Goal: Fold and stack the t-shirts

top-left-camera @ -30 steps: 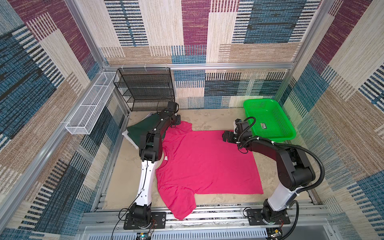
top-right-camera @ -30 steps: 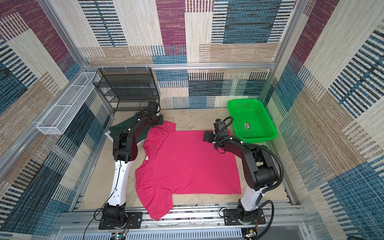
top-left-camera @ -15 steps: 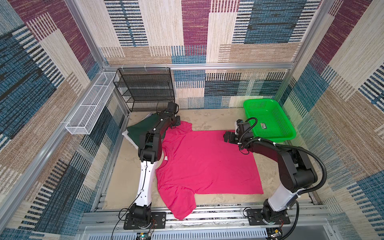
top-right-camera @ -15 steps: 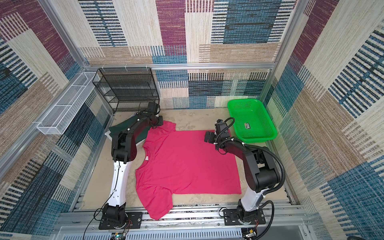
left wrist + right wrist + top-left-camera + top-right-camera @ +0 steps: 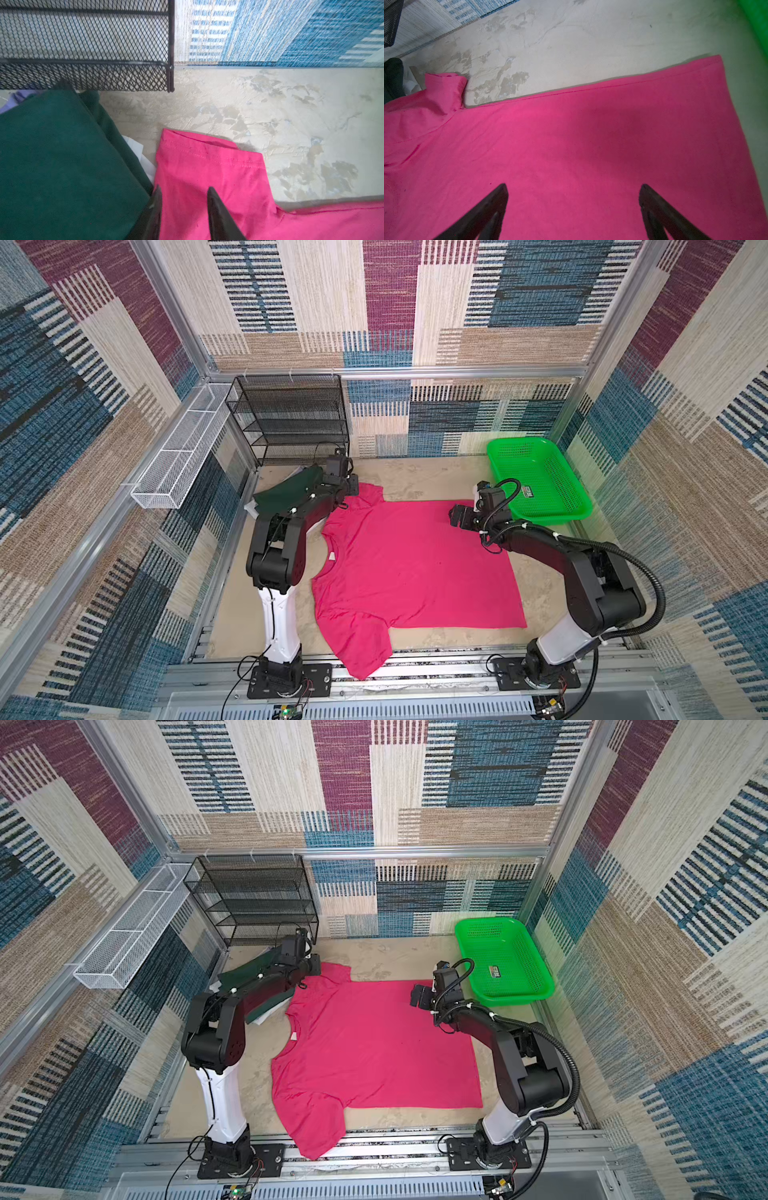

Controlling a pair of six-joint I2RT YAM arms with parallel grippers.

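A robotics lab test cell is shown. The desk (image 5: 415,481) is boxed in by an aluminium frame (image 5: 457,372) and by walls (image 5: 386,302) lined with patchwork woven panels. A left arm (image 5: 282,547) and a right arm (image 5: 582,572) are bolted to a slotted metal rail (image 5: 415,672) at the front edge, where loose cables and a bare circuit board (image 5: 286,711) with a lit green lamp are seen. A black mesh rack (image 5: 291,418), a white wire tray (image 5: 178,464) and a green plastic basket (image 5: 557,516) are placed around the edges
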